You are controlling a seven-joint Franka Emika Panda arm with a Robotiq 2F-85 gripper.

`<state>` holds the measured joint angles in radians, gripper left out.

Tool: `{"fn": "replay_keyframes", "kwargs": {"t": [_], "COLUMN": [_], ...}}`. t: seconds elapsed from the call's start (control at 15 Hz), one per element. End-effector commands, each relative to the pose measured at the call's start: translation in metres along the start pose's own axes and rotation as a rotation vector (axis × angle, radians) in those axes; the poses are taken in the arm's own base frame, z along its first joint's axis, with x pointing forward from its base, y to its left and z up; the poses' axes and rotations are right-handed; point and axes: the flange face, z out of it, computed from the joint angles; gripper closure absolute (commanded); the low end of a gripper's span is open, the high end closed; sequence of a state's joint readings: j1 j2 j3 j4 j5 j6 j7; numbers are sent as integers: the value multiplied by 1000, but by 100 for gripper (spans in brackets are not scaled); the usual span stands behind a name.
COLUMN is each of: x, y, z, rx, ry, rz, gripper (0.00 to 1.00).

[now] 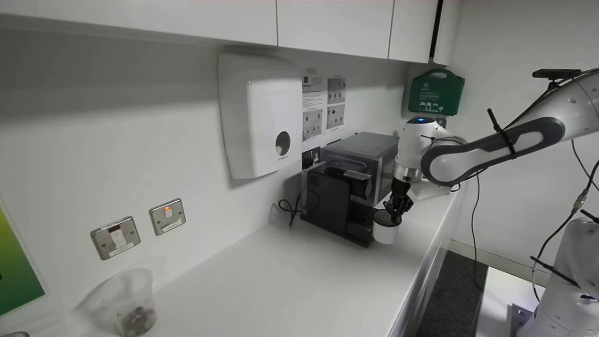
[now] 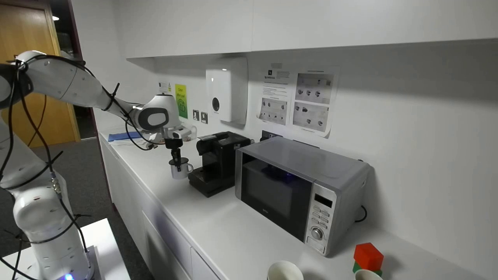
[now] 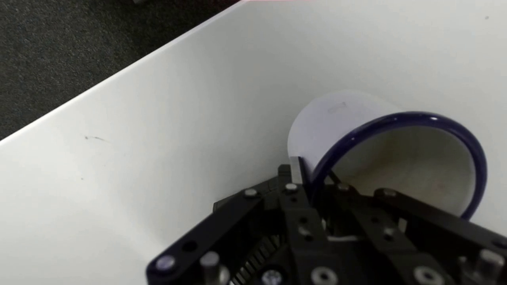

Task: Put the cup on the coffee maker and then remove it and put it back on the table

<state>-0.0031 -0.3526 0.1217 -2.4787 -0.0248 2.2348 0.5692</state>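
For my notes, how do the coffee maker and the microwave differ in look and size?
The coffee maker is mostly black; the microwave is mainly grey. The coffee maker is smaller; the microwave, far wider. The coffee maker's front has an open recess; the microwave's has a shut dark door, buttons and a dial. Both are boxy and stand on the white countertop.

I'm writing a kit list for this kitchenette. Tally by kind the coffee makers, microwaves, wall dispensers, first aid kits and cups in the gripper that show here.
Coffee maker: 1
Microwave: 1
Wall dispenser: 1
First aid kit: 1
Cup in the gripper: 1
Total: 5
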Motion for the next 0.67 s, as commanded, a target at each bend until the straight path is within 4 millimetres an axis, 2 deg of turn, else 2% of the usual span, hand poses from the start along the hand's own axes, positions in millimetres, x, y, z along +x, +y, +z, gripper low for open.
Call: {"fn": "replay_keyframes", "kwargs": {"t": [0.0,0.6], "x": [12,24], "y": [2,11], "z": [-10,-23], "rx": [4,12], "ry": [-17,6], "rz": [-22,1], "gripper": [98,98]}}
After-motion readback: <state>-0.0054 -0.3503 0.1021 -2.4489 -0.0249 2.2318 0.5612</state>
